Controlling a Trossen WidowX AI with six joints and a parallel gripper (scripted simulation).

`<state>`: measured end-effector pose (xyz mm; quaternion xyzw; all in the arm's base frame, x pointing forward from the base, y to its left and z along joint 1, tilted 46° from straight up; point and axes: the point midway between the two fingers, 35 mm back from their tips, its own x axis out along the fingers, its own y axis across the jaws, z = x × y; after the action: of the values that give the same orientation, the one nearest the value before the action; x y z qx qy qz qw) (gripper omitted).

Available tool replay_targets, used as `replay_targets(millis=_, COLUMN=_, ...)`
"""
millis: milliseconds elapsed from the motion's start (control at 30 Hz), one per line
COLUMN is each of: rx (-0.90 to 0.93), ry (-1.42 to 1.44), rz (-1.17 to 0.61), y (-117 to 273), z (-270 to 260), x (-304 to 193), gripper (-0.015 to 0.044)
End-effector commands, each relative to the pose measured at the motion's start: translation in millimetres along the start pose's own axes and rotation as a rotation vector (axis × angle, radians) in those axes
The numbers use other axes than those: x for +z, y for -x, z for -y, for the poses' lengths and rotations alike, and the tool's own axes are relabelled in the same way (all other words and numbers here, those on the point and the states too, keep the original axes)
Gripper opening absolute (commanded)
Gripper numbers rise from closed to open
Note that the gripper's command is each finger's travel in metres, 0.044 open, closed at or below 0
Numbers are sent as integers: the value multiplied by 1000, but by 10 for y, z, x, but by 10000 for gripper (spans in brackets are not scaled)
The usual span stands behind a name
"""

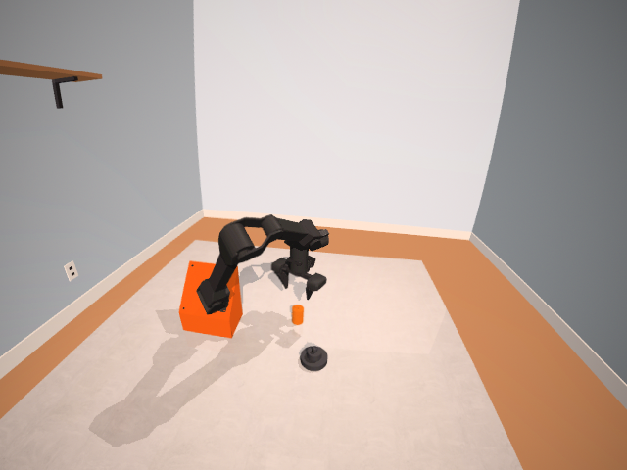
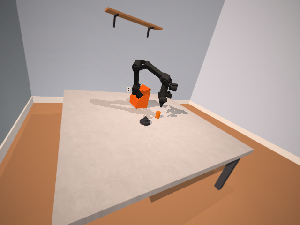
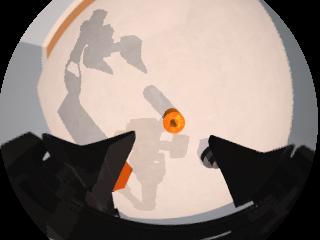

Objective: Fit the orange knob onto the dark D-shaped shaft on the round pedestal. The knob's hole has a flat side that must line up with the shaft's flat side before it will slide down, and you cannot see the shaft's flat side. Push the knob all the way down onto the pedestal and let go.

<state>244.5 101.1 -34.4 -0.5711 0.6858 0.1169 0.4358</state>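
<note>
The orange knob (image 1: 297,314) (image 2: 158,114) (image 3: 174,122) stands upright on the table, off the pedestal, with the hole in its top facing up in the wrist view. The dark round pedestal (image 1: 313,358) (image 2: 145,122) stands near the knob with its shaft bare; in the wrist view the pedestal (image 3: 207,156) is partly hidden behind the right finger. The shaft's flat side cannot be made out. My gripper (image 1: 297,293) (image 3: 174,138) is wide open and empty, pointing down. It hangs above the table, higher than the knob and clear of it.
The orange base block (image 1: 207,323) (image 2: 143,103) of the arm stands on the table (image 1: 384,395) (image 2: 116,164). The arm's shadow falls across the table top near the knob. A wall shelf (image 1: 45,70) (image 2: 133,18) is far above and behind.
</note>
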Motion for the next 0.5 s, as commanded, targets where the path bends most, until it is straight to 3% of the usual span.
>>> replay_targets(millis=0, rx=-36, ry=-9, rz=-25, y=58, z=46, x=-4, gripper=440)
replay_targets(millis=200, rx=-37, ry=-76, rz=-24, y=56, z=47, x=-4, gripper=440)
replay_targets(millis=467, rx=-44, ry=-864, rz=-8, y=36, z=48, x=-4, gripper=440)
